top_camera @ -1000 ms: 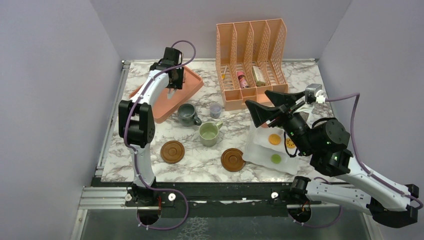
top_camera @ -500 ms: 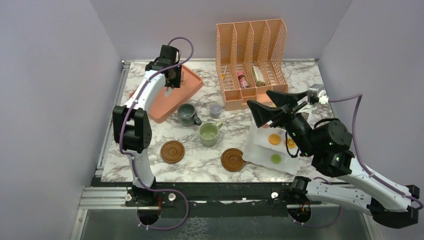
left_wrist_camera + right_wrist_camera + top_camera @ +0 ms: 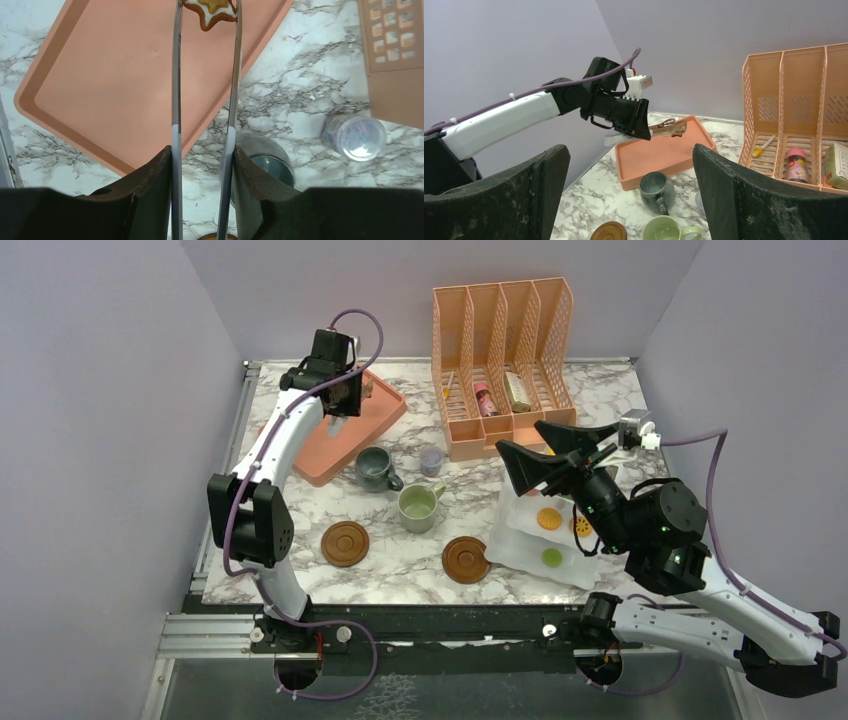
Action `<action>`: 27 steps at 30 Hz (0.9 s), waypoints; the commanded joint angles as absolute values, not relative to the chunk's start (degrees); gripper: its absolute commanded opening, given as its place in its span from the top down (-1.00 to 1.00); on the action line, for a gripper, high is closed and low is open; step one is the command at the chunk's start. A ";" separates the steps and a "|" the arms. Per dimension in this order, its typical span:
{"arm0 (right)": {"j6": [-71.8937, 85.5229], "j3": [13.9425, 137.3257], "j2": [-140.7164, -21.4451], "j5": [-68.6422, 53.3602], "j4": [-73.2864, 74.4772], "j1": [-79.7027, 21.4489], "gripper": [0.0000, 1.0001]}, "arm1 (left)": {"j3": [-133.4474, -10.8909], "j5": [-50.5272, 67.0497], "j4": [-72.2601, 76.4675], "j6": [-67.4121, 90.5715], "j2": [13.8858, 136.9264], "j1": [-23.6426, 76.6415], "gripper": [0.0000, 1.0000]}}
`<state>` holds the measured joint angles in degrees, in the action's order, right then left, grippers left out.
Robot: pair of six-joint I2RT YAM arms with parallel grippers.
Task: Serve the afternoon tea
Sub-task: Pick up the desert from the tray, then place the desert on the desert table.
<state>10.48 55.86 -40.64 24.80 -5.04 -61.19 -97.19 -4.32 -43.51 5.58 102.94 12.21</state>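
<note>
Left arm (image 3: 290, 425) stretched farther; tongs (image 3: 175, 75) point ahead, pinching star cookie (image 3: 212, 11).

Over the peach tray (image 3: 100, 75), the thin jaws of the left gripper (image 3: 207, 15) pinch a star-shaped iced cookie (image 3: 213, 11). Right of the tray, a grey-blue mug (image 3: 267, 162) and a clear cup (image 3: 354, 137) stand on the marble bench (image 3: 300, 100).

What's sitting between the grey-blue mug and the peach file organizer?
A tiny clear lilac cup stands between the grey-blue mug and the organizer, seen in the top view.
</note>
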 commanded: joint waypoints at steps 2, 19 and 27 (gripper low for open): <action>10.79 55.44 -39.99 26.22 -5.63 -61.61 -0.97 | -94.62 -1.38 -42.26 7.94 96.02 17.57 0.20; 9.77 58.02 -40.75 27.32 -4.20 -61.61 -0.97 | -87.12 -2.71 -40.30 14.83 89.24 41.08 0.21; 10.21 58.55 -41.48 26.94 -4.20 -61.62 -0.97 | -81.96 -2.36 -40.17 18.47 85.46 48.30 0.21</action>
<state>10.44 56.82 -41.23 26.13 -4.12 -61.19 -84.01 -2.92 -42.06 15.44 88.88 45.39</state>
